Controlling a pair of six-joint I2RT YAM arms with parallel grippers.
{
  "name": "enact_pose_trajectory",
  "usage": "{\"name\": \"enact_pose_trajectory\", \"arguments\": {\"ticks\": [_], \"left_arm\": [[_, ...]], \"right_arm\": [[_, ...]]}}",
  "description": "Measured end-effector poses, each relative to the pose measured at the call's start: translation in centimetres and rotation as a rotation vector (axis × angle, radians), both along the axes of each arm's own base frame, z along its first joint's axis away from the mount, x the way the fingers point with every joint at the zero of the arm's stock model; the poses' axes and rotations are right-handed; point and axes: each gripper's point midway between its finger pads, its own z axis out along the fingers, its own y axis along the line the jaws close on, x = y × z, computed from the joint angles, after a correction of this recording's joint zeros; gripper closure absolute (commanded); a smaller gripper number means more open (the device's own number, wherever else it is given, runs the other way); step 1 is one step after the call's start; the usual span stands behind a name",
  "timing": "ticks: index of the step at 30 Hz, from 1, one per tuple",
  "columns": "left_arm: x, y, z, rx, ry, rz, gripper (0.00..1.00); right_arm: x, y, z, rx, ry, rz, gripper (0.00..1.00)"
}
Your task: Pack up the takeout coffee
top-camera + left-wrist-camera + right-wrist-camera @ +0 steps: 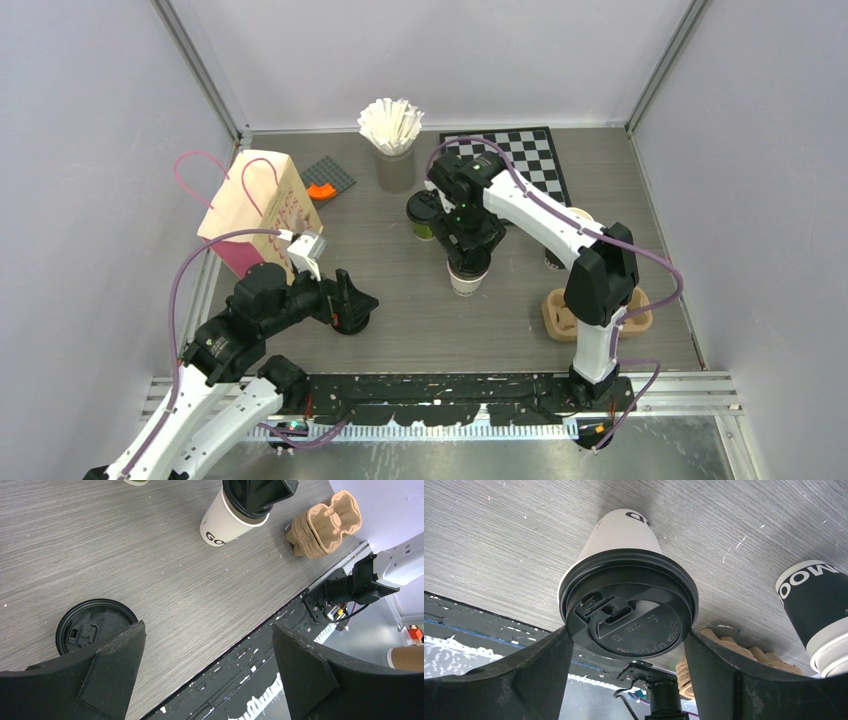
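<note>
A white paper cup [467, 281] [624, 530] with a black lid [634, 615] stands mid-table. My right gripper [468, 247] [628, 635] comes down over it, shut on that lid, a finger touching the rim on each side. The takeout coffee, an olive-green cup [424, 216] with a black lid, stands just behind and left of it. A dark cup [819, 605] stands to the right, partly hidden by my right arm. My left gripper [352, 305] [207, 630] is open and empty, well above the near table edge. A loose black lid [94, 629] lies flat beside its left finger.
A cream paper bag [258, 205] with pink handles stands at the left. Brown pulp carriers [560, 315] [327, 520] are stacked at the right front. At the back are a holder of white paper pieces [392, 125], a checkerboard [525, 155] and a grey plate [328, 178].
</note>
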Motion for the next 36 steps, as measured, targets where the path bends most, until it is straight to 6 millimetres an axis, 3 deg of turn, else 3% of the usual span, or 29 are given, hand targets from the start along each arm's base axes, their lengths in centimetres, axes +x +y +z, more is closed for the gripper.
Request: {"name": "enact_pose_trajectory", "arguments": {"ticks": [23,36], "left_arm": [[0.0,0.2,0.1,0.001,-0.006,0.009,0.0],[0.2,0.4,-0.1,0.009,-0.005,0.023,0.0]], "right_arm": [[-1.0,0.3,-1.4,-0.005,0.031,0.008,0.12],[-1.3,0.2,-2.1,0.016,0.026,0.026,0.13]]}}
